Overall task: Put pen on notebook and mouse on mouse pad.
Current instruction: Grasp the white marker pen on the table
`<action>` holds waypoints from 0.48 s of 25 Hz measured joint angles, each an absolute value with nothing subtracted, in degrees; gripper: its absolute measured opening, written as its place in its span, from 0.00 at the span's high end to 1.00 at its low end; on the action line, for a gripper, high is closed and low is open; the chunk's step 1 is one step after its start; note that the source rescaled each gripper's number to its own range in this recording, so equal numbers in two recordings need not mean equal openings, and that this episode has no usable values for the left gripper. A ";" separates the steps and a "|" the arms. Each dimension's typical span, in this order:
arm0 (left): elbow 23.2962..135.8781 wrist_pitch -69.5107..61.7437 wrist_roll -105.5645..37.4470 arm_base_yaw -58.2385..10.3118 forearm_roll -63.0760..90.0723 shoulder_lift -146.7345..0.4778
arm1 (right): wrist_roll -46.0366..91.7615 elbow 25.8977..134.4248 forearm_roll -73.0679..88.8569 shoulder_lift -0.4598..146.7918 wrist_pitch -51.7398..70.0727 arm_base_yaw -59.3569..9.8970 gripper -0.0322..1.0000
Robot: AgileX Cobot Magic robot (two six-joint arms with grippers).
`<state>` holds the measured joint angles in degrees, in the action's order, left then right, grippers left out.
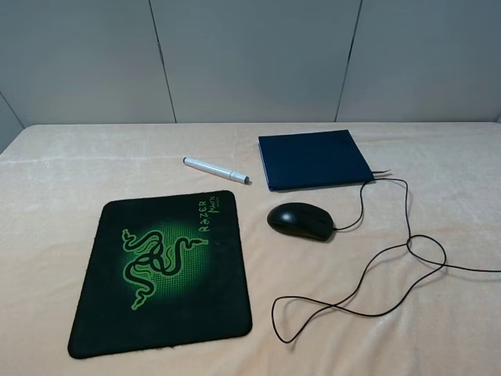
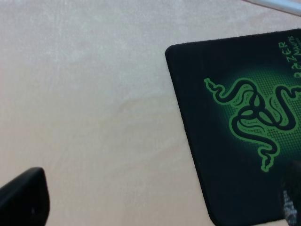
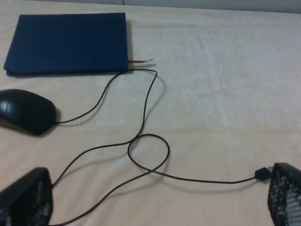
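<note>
From the high camera, the slim white-silver stick pen [image 1: 215, 170] is lying on the beige cloth-covered table [image 1: 63, 172], between the far edge of the mouse pad and the notebook and touching neither. The big black cloth mouse pad [image 1: 94, 313] with the green snake logo is sitting front left. The thin navy-blue notebook [image 1: 313, 159] is lying at the back right. The glossy black oval mouse [image 1: 300, 220] is resting just in front of the notebook, off the pad, with its thin black cable [image 1: 376, 274] looping off to the right.

In the left wrist view, the left gripper [image 2: 162, 193] is hanging with its jaws spread wide, gripping nothing, over 1 corner of the pad. A sliver of the pen is peeking in at the frame's edge.

In the right wrist view, the right gripper [image 3: 155, 195] is also gaping wide and empty, above the cable loop. The cable's plug [image 3: 261, 173] is lying just beside 1 finger. The notebook's ribbon marker [image 3: 141, 61] is sticking out at a corner.
</note>
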<state>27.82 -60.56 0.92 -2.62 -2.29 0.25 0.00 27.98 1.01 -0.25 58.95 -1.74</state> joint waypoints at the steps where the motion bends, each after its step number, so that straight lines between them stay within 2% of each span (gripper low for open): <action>1: 27.82 -60.56 0.92 -2.62 -2.29 0.25 | 0.00 27.98 1.07 -0.25 58.95 -1.74 0.00; 5: 27.82 -60.56 0.92 -2.62 -2.29 0.25 | 0.00 28.86 2.49 1.04 59.60 -1.74 0.00; 12: 27.82 -60.56 0.92 -2.62 -2.29 0.25 | 1.02 39.52 2.92 16.83 60.39 -1.74 0.00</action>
